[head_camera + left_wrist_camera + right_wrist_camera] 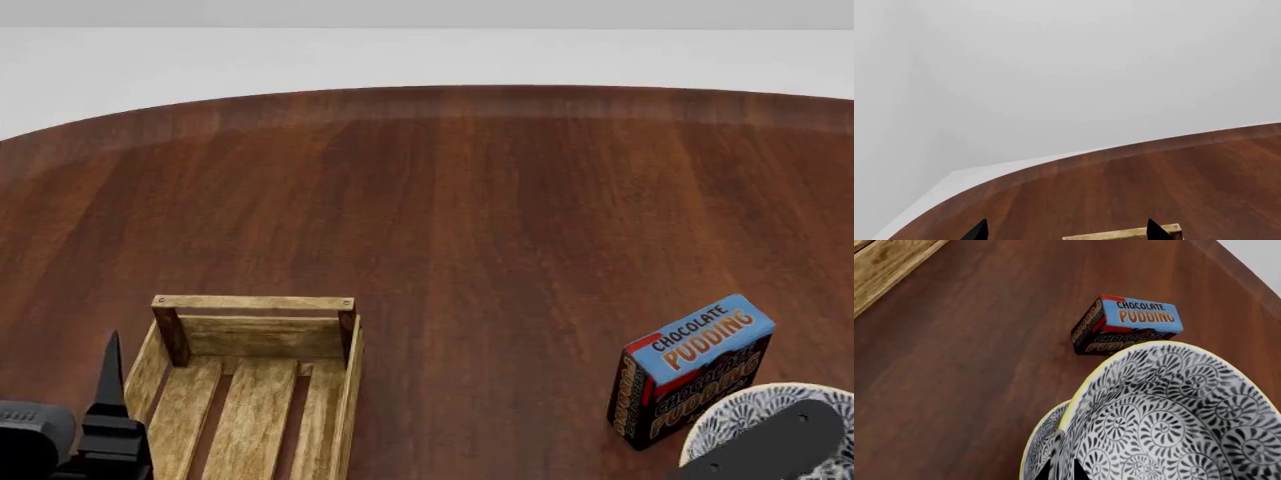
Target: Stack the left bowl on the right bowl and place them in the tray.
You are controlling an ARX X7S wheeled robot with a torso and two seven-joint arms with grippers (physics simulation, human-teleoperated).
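The two bowls (1167, 415) are not yet nested at the near right, beside the pudding box (691, 368), so stacking looks unfinished. The right gripper (1062, 471) is clenching the rim. The tray (254, 385) (near left) is waiting empty; the left gripper (1064, 231) is released.

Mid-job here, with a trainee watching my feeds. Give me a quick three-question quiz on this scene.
1. True or false: a bowl already sits in the tray.
2. Which thing lies between tray and bowl in the head view? A) chocolate pudding box B) mug C) spoon
3. Fill in: the left claw has its jaws ___.
Key: 1 false; 2 A; 3 open.
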